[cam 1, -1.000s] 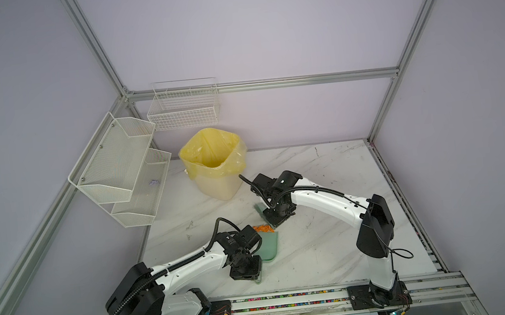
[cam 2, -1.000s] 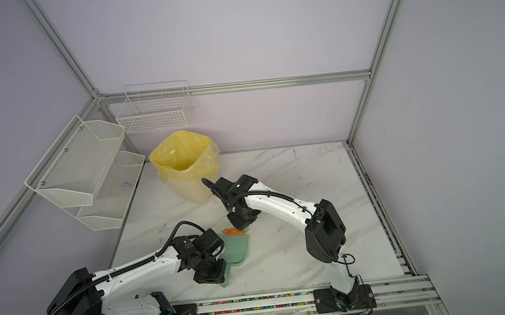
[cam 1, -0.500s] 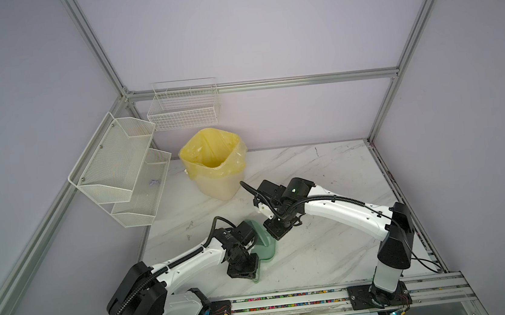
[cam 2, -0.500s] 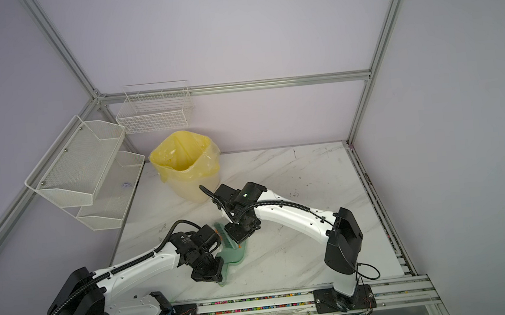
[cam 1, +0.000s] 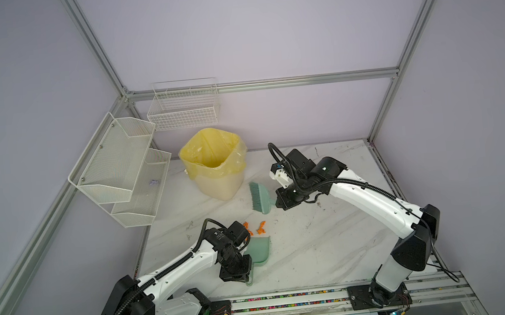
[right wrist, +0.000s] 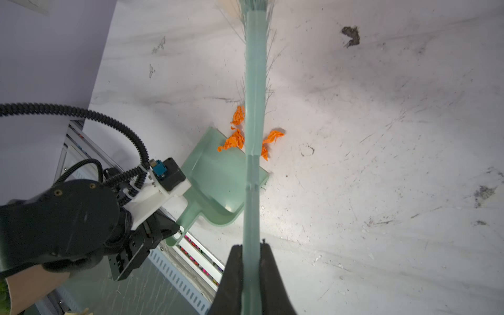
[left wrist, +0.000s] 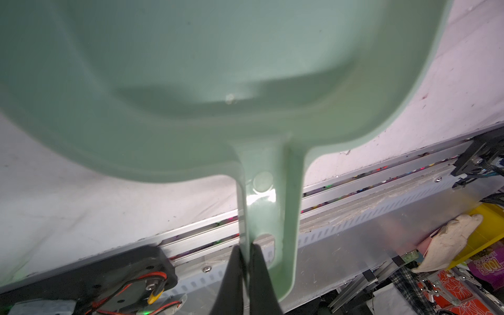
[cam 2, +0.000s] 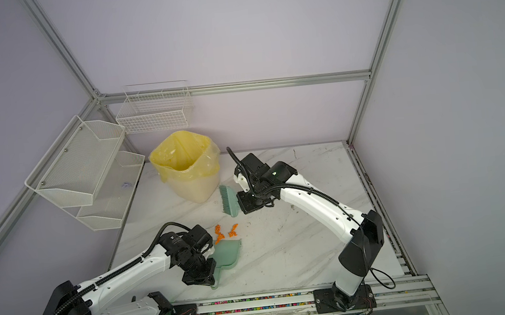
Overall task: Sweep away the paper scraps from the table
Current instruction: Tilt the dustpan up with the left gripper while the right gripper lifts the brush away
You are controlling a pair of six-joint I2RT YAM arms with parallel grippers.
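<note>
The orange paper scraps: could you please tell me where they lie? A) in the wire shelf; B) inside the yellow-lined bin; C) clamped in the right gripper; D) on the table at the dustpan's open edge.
D: the orange paper scraps lie on the table right at the open front edge of the dustpan.

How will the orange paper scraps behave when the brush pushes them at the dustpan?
The paper scraps look crumpled and thin, so they are probably very light and apt to tumble or scatter, not slide. They lie loose at the dustpan lip; some may snag there. Separate wads will likely spread apart.
</note>
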